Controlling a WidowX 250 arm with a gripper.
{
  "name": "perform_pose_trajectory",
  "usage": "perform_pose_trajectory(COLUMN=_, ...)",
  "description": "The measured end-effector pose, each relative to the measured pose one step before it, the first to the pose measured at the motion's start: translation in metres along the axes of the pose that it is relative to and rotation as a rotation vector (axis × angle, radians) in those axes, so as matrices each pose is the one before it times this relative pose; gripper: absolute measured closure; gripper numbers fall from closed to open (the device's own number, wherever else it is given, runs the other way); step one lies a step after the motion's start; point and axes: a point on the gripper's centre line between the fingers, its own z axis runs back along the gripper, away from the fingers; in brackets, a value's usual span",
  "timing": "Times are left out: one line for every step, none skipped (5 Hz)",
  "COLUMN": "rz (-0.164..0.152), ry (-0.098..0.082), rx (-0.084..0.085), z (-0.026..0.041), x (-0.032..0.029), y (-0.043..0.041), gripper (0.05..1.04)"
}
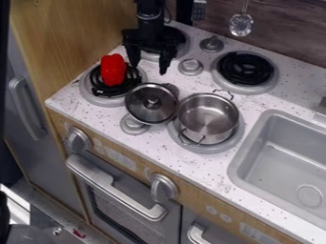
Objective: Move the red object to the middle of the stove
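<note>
Red object on black-coiled burner, long axis up the view, hand spread wide

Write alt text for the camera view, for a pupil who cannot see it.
A black gripper hangs open over a toy stove, beside a red object on the left burner. A metal pot sits on the front burner, a lid beside it; a sink is at right.

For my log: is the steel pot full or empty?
Empty; the steel pot is uncovered and its bare metal bottom shows.
</note>
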Motion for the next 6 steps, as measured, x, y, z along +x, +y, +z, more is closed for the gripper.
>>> perform_pose_trajectory(rz=0.0004, ry=0.0501, rx=-0.0083, z=-0.01908, x=-0.00934, y=-0.00302, gripper=0.083)
perform_pose_trajectory(rz=0.0717, ry=0.0071, rx=-0.0316, z=0.00805, x=0.0155, y=0.00456, gripper=0.083)
perform_pose_trajectory(rz=0.0605, ry=-0.0438, rx=0.0071, z=0.01255, x=0.01331, y=0.01885, gripper=0.083)
perform_pose_trajectory(rz=0.0467, ry=-0.0304, rx=0.0019, z=0.01064, x=0.01036, y=0.00732, gripper=0.083)
perform_pose_trajectory(rz=0.0946, ry=-0.0105, rx=0.0284, z=0.00578, x=0.00491, y=0.03075, gripper=0.083)
perform_pose_trajectory(rz=0.085, ry=-0.0094, rx=0.0149, z=0.00625, x=0.00581, y=0.03011, gripper=0.083)
